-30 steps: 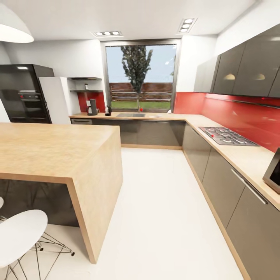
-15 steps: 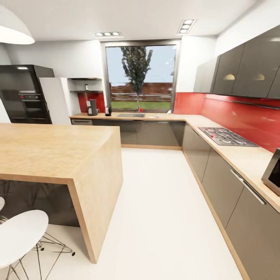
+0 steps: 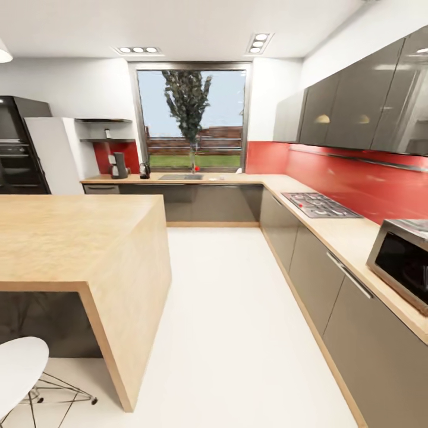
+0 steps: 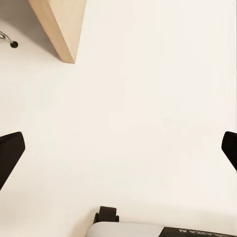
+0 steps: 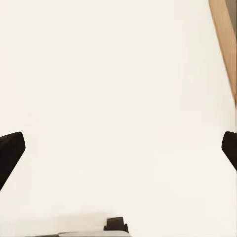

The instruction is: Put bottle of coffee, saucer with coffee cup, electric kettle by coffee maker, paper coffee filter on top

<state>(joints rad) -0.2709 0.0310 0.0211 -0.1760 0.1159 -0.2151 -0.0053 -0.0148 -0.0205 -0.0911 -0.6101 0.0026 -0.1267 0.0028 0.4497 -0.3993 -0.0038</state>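
Observation:
Far across the kitchen, the dark coffee maker (image 3: 119, 166) stands on the back countertop (image 3: 238, 179) under two wall shelves. A small black electric kettle (image 3: 144, 170) sits just to its right. A small bottle (image 3: 107, 134) rests on the lower shelf (image 3: 101, 140). The filter, saucer and cup are too small to make out. My left gripper (image 4: 118, 153) is open over bare white floor, fingertips (image 4: 11, 150) wide apart. My right gripper (image 5: 118, 153) is also open over the floor, holding nothing.
A wooden island (image 3: 77, 238) fills the left foreground, with a white chair (image 3: 18, 368) beside it. Along the right runs a counter with a hob (image 3: 318, 204) and a microwave (image 3: 401, 260). A sink (image 3: 181, 176) sits under the window. White floor (image 3: 226, 309) stretches between them.
The whole head view has shifted left in the frame and drawn closer, so the camera has turned right and advanced. More of the microwave shows; the black oven slides to the left edge.

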